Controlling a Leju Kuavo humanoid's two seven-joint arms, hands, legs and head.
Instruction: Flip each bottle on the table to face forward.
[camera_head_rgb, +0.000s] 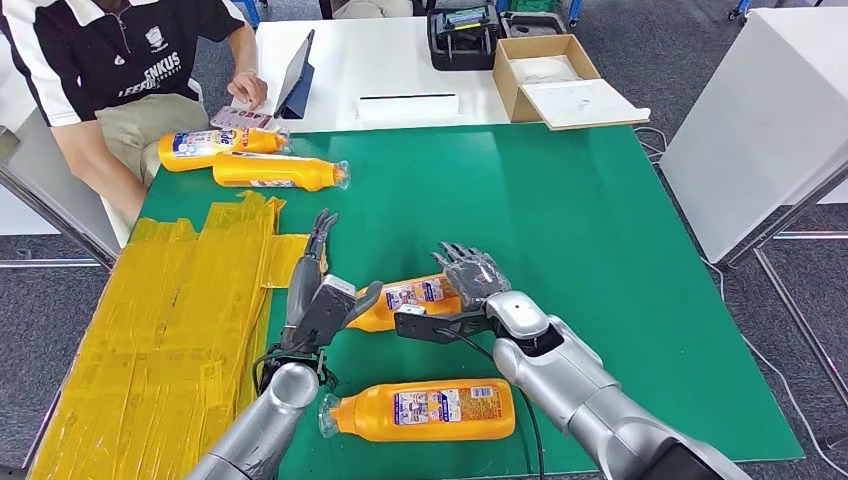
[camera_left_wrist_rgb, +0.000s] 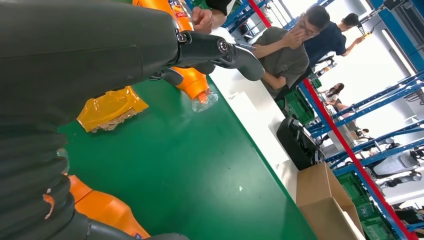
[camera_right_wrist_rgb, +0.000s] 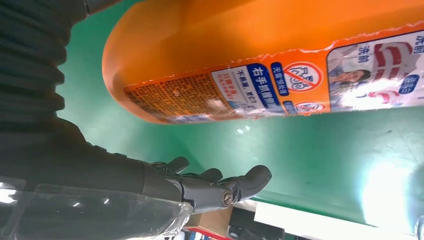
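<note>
Four orange bottles lie on their sides on the green table (camera_head_rgb: 600, 250). Two are at the back left (camera_head_rgb: 215, 145) (camera_head_rgb: 280, 172), one is in the middle (camera_head_rgb: 415, 295) and one is near the front edge (camera_head_rgb: 425, 410). My left hand (camera_head_rgb: 315, 270) is at the middle bottle's neck end with its fingers stretched out, holding nothing. My right hand (camera_head_rgb: 472, 275) hovers over that bottle's base end with its fingers spread. In the right wrist view the labelled bottle (camera_right_wrist_rgb: 280, 65) lies close beside the spread fingers (camera_right_wrist_rgb: 220, 185). The left wrist view shows a far bottle (camera_left_wrist_rgb: 192, 82) beyond my left hand (camera_left_wrist_rgb: 100, 55).
Crinkled yellow sheeting (camera_head_rgb: 170, 330) covers the table's left part. A person (camera_head_rgb: 120, 60) sits at the back left by the two far bottles. Behind on a white table stand a tablet (camera_head_rgb: 297, 75), a black case (camera_head_rgb: 463, 38) and a cardboard box (camera_head_rgb: 545, 75).
</note>
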